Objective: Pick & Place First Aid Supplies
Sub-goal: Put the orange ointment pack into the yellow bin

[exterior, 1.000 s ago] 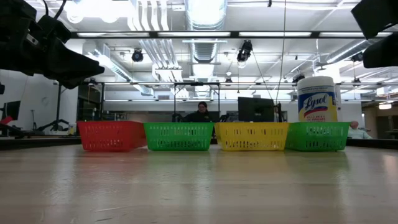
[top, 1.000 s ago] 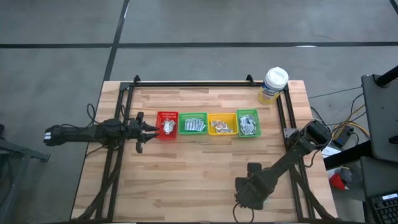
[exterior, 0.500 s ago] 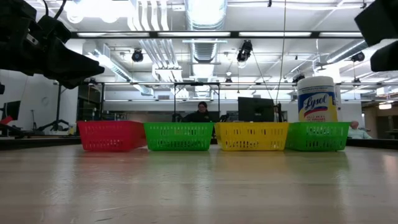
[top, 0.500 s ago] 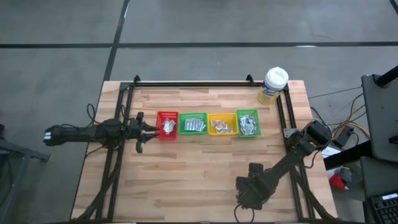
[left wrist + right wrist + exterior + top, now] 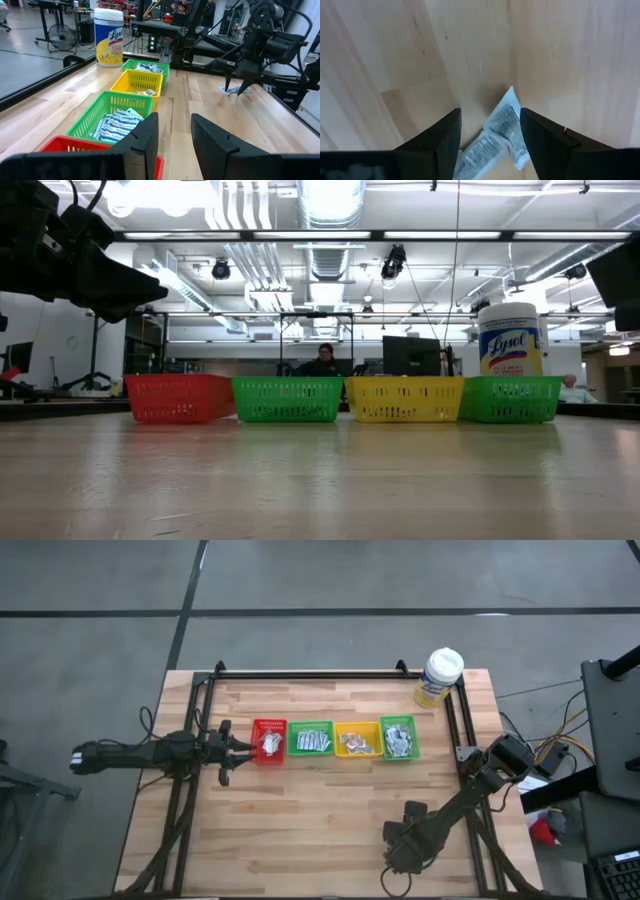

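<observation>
Red, green, yellow and green bins (image 5: 334,739) held sorted sachets, the left gripper (image 5: 243,747) open beside the red one. Between the right gripper's (image 5: 490,145) parted fingers lay a white sachet (image 5: 497,134) – printed, crumpled – on wood. That arm had shifted slightly rightward since earlier.

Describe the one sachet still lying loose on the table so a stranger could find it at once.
Start at the wooden table and its row of four bins, then go to the near right area, where the right gripper points down with open fingers. The sachet lies flat on the bare wood between those fingers, white with grey print. Unlike the other supplies, it sits in no bin.
</observation>
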Robot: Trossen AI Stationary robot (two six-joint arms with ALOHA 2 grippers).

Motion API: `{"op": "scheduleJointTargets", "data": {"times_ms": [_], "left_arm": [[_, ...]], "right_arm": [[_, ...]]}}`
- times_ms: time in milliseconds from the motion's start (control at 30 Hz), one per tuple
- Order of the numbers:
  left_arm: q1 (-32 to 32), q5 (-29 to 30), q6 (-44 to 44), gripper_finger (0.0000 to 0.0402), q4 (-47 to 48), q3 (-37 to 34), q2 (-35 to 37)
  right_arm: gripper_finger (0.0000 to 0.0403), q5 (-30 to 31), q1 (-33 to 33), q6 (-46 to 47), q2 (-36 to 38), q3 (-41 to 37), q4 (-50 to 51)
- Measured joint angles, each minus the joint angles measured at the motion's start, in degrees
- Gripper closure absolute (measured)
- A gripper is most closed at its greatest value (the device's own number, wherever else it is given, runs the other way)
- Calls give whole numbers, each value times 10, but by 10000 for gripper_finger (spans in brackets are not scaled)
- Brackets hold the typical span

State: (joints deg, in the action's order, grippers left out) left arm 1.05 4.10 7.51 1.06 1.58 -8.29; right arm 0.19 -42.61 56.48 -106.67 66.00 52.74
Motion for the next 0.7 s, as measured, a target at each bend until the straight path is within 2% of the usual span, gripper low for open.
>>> {"op": "scheduleJointTargets", "data": {"times_ms": [467, 700], "left_arm": [[0, 0, 0, 289, 0, 0, 0], [0, 0, 0, 289, 0, 0, 0]], "right_arm": [[203, 0, 0, 17, 2, -17, -20], [234, 2, 0, 32, 2, -27, -26]]}}
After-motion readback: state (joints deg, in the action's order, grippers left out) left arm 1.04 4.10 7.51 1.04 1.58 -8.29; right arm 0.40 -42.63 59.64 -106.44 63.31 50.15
